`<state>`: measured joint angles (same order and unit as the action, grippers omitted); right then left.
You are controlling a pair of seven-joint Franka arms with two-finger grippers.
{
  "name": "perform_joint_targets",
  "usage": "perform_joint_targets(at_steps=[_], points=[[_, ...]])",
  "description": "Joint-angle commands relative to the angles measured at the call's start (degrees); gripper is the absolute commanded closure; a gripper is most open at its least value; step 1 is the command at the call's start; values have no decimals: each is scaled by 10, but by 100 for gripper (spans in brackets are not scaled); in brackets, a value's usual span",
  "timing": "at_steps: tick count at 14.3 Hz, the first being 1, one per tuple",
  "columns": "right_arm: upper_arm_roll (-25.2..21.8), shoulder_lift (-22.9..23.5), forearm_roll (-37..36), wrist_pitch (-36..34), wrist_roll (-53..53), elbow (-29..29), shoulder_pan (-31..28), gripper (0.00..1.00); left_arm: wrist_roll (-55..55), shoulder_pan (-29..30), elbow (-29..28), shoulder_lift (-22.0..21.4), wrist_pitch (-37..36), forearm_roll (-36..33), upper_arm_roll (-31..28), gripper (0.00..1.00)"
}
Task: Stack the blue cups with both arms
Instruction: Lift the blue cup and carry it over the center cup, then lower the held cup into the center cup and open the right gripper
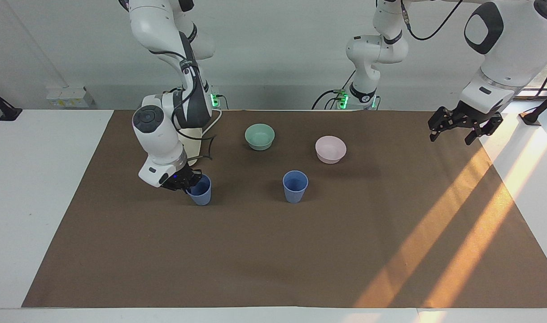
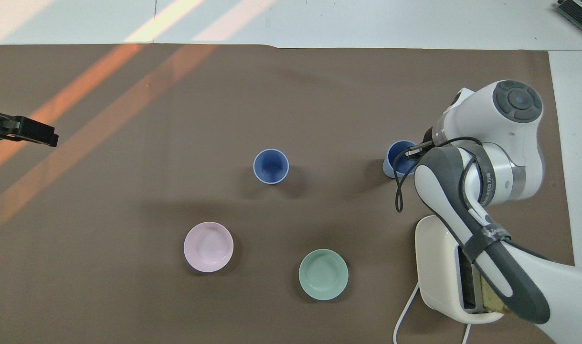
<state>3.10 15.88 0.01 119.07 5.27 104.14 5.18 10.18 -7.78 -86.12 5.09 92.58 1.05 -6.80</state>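
Observation:
Two blue cups stand on the brown mat. One blue cup (image 1: pixel 295 186) (image 2: pixel 270 166) stands upright alone at the middle of the mat. The other blue cup (image 1: pixel 202 193) (image 2: pixel 396 161) is toward the right arm's end, slightly tilted. My right gripper (image 1: pixel 189 181) is low on that cup's rim and shut on it, with the wrist hiding most of the fingers. My left gripper (image 1: pixel 452 129) is open and empty, waiting in the air over the mat's edge at the left arm's end.
A mint-green bowl (image 1: pixel 260 136) and a pink bowl (image 1: pixel 330 149) sit nearer to the robots than the middle cup. A white toaster (image 2: pixel 439 267) with a slice of bread stands under the right arm, nearer to the robots than the held cup.

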Motion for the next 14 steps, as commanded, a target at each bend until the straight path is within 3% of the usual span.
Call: perform_joint_targets(at_steps=[1,4,7,10,14], points=[[2,13,16,-100,-58,-107,12,100,10,7,4,-3,-11,-2,0,0],[43,15,16,-164,-152,-175,13,100,10,7,3,-3,-11,18,-7,0],[91,41,12,-175,-287,-241,36,100,8,5,3,-4,-14,24,-14,0],[89,62,8,-183,-325,-292,87,100,5,4,-11,-16,-15,24,-15,0],[89,58,9,-184,-354,-295,131,100,5,2,-17,-23,-14,29,-22,0]])
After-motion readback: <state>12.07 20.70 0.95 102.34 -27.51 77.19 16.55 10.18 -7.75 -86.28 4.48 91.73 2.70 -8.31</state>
